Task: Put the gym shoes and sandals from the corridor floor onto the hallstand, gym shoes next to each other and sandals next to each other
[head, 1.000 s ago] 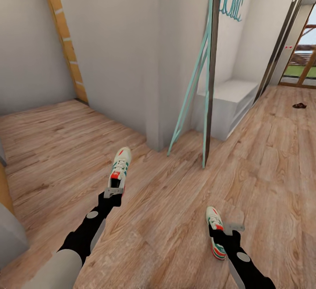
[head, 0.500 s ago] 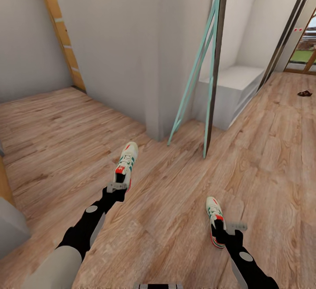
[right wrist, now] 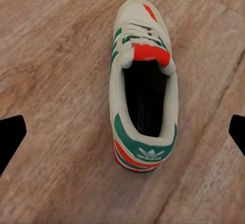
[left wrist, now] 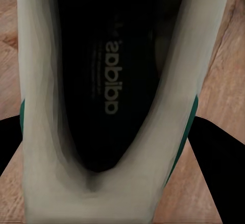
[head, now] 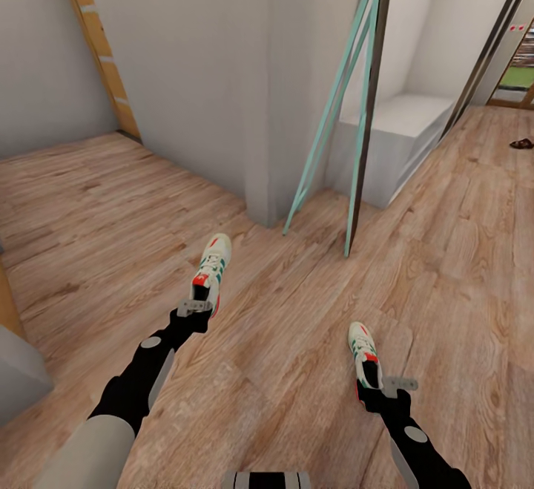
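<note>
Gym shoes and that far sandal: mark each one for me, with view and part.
left gym shoe (head: 211, 270), head view, on the laces.
right gym shoe (right wrist: 144, 89), right wrist view, on the dark insole.
sandal (head: 522, 144), head view, on the small dark shape far down the corridor floor.

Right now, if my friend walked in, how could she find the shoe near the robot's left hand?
Start at the grey wall corner where the teal frame leans. On the wood floor in front lies a gym shoe, at the left gripper. The other gym shoe lies farther from the wall.
</note>
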{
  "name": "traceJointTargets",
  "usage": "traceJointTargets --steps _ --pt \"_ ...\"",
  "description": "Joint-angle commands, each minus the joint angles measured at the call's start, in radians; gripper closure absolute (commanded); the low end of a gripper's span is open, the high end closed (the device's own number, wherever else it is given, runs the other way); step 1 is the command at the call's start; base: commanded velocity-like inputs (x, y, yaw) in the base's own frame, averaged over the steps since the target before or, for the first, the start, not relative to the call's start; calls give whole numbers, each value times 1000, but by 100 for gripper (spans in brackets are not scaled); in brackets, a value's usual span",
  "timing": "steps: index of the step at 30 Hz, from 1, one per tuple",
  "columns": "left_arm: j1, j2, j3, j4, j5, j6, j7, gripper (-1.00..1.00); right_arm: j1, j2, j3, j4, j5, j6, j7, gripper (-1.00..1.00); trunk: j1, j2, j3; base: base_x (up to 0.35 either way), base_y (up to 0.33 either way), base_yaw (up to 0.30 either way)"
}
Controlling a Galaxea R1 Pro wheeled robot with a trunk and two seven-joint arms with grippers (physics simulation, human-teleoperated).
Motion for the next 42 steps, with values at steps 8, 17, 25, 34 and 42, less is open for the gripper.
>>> traceJointTargets --steps 8,17,25,34,42 --pt "1 -3 3 -2 -12 7 -3 100 -1 0 -4 -1 8 -4 -2 -100 0 0 -8 102 -8 0" --pt "1 -1 6 -2 -7 5 0 100 -1 0 -3 -1 8 -5 0 -100 0 0 -9 203 -75 0" --pt "1 -7 3 -2 -12 6 1 100 -1 0 -3 -2 8 -5 0 -100 0 0 -9 35 -90 0" --pt "2 -9 3 -2 -14 6 2 100 -1 0 -4 -5 7 -4 1 -100 0 0 -9 6 -20 0" --pt "2 -5 1 -1 -9 7 -1 100 -1 0 -8 -4 8 -2 -3 -100 2 -2 -38 0 0 0"
